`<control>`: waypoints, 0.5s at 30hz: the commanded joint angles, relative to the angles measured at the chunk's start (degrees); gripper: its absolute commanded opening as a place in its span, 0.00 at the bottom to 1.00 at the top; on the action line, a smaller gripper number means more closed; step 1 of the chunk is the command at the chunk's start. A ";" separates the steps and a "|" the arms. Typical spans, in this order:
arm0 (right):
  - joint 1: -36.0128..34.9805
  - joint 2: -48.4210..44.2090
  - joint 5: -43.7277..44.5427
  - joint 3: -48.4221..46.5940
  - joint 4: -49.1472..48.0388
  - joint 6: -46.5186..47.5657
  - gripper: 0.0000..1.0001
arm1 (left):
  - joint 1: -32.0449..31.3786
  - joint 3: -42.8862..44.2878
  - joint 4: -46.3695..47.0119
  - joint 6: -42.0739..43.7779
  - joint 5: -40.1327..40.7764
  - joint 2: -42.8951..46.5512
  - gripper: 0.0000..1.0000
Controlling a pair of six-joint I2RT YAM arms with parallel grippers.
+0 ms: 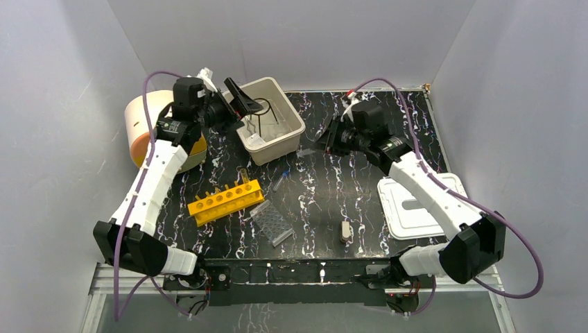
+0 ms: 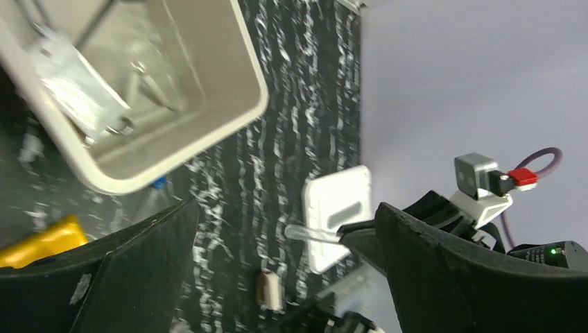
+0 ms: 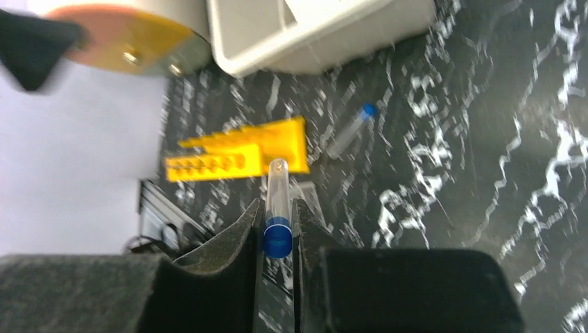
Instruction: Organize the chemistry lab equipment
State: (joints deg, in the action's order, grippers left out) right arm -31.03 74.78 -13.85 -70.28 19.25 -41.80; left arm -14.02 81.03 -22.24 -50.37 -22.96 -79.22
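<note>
My left gripper (image 1: 243, 105) hovers open over the near-left rim of the beige tub (image 1: 295, 132), with nothing between its fingers (image 2: 104, 277). Inside the tub lie a black wire ring (image 1: 267, 104), a small clear bag (image 2: 76, 83) and metal forceps (image 2: 149, 87). My right gripper (image 3: 276, 222) is shut on a clear blue-capped tube (image 3: 277, 198), pinched at its cap and held above the table to the right of the tub (image 1: 307, 150). A second blue-capped tube (image 1: 281, 182) lies on the marbled table.
A yellow tube rack (image 1: 225, 201) and a clear plastic tray (image 1: 272, 223) sit front left. A small beige block (image 1: 345, 231) lies near the front. The flat white lid (image 1: 416, 205) rests at right. An orange-and-white cylinder (image 1: 149, 128) stands left of the tub.
</note>
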 commanded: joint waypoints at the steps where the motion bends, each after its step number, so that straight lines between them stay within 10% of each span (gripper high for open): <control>1: -4.15 2.62 4.11 -3.91 13.14 8.98 0.17 | -0.02 7.60 -13.80 16.50 12.65 2.04 0.98; 15: -26.56 24.65 20.69 -21.42 25.57 14.93 0.15 | 1.19 17.13 -20.23 29.60 41.10 3.52 0.98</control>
State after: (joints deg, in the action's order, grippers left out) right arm -55.24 95.44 1.23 -85.36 41.04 -29.71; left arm -13.80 94.30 -40.16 -25.08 8.56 -77.89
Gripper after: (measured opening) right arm 0.240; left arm 0.983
